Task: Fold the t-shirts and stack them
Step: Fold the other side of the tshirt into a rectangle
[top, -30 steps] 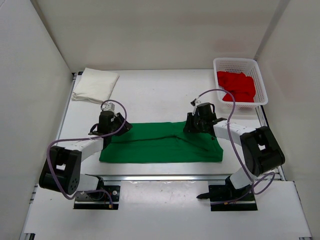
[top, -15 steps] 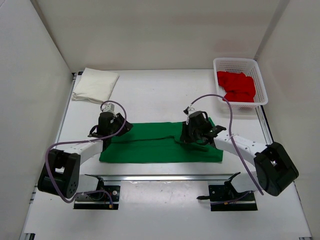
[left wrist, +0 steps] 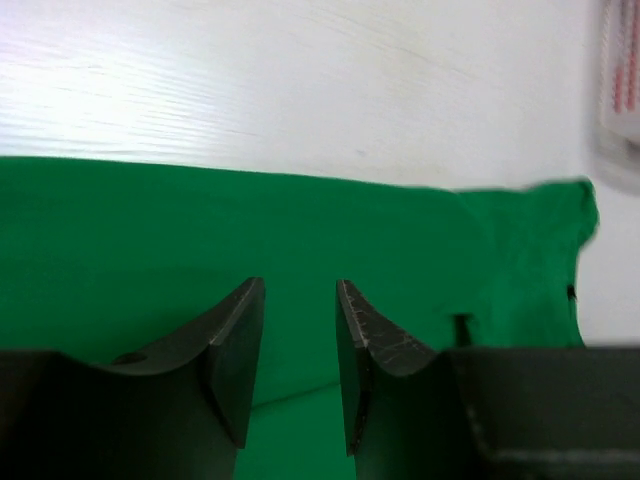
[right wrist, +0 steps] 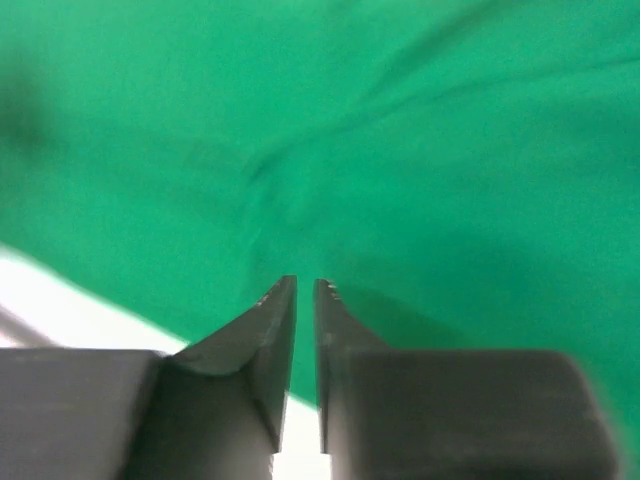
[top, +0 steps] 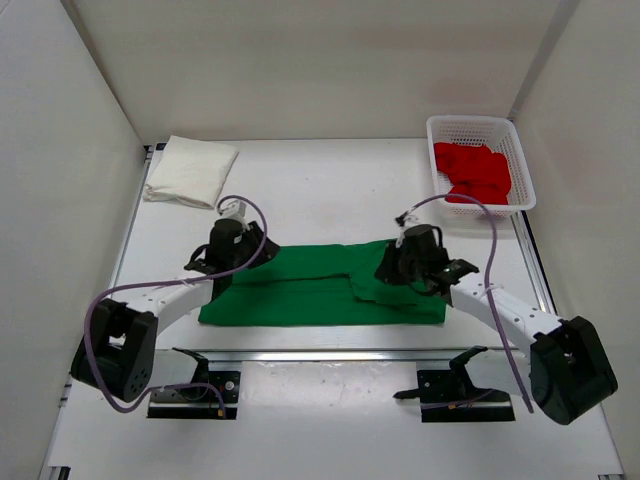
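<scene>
A bright green t-shirt (top: 310,290) lies spread across the table's near middle, with a small ridge in the cloth near its centre. My left gripper (top: 257,250) hovers over its left end, jaws open and empty, green cloth (left wrist: 300,220) below them (left wrist: 299,283). My right gripper (top: 388,270) is low over the shirt's right half; its jaws (right wrist: 305,281) stand a narrow gap apart with nothing between them, above green cloth (right wrist: 400,150). A cream-white t-shirt (top: 190,170) lies folded at the back left. A red t-shirt (top: 472,172) lies bunched in the basket.
A white mesh basket (top: 478,122) stands at the back right corner. White walls close in the left, back and right sides. A metal rail (top: 330,355) runs along the near edge in front of both arm bases.
My right gripper moved from the shirt's back edge over its right half, then shifted right. My left gripper moved slightly right. A small ridge remains mid-shirt.
</scene>
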### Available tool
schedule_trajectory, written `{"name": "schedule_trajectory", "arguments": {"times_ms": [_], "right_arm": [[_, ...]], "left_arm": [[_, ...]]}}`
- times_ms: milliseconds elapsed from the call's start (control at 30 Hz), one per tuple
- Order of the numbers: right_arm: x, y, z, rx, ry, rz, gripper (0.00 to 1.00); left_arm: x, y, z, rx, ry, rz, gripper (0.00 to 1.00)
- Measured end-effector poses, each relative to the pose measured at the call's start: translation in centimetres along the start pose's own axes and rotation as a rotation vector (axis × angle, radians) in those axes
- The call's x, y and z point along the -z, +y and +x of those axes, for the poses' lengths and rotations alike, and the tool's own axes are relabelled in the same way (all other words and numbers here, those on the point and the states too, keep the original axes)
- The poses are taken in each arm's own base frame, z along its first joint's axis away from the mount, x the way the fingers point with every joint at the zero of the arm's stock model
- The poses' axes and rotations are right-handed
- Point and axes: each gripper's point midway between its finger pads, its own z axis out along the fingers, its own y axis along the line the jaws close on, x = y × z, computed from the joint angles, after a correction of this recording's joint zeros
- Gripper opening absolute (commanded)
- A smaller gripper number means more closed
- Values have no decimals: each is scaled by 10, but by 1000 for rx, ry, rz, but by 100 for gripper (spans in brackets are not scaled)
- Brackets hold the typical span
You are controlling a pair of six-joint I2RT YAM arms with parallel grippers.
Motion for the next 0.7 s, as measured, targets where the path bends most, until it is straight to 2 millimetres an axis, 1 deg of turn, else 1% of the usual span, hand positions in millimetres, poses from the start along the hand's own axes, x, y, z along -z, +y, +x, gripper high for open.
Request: {"name": "schedule_trajectory", "arguments": {"times_ms": [33, 67, 133, 167, 200, 233, 267, 333, 400, 467, 567, 667, 700], "right_arm": [[2, -11, -14, -35, -42, 13, 5], [2, -21, -25, -63, -72, 31, 5], [-1, -40, -39, -110, -96, 75, 1], [-5, -42, -40, -111, -86, 84, 1], [-9, -39, -38, -100, -68, 81, 0], [-15, -31, -34, -76, -46, 72, 0], [-19, -21, -27, -48, -21, 58, 0], [-27, -3, -9, 12, 30, 32, 0], [-32, 11, 11, 54, 82, 6, 0], [-36, 13, 28, 68, 125, 8, 0], [-41, 13, 50, 89, 190, 17, 0], [-40, 21, 57, 117, 212, 6, 0], [-38, 25, 58, 129, 216, -1, 3]], "left_arm": [[-1, -14, 2, -33, 6, 21, 46], [-2, -29, 4, -62, 14, 44, 46], [-6, -60, 5, -107, 19, 103, 45], [-9, -73, 6, -123, 24, 131, 46], [-12, -82, 8, -131, 29, 151, 46], [-16, -84, 11, -134, 38, 159, 45], [-19, -81, 15, -132, 49, 155, 45], [-25, -72, 24, -128, 76, 136, 45], [-28, -59, 36, -123, 107, 107, 45], [-28, -51, 44, -120, 130, 93, 44], [-28, -48, 47, -117, 138, 90, 45], [-27, -50, 44, -115, 133, 99, 46], [-26, -51, 44, -114, 132, 103, 45]]}}
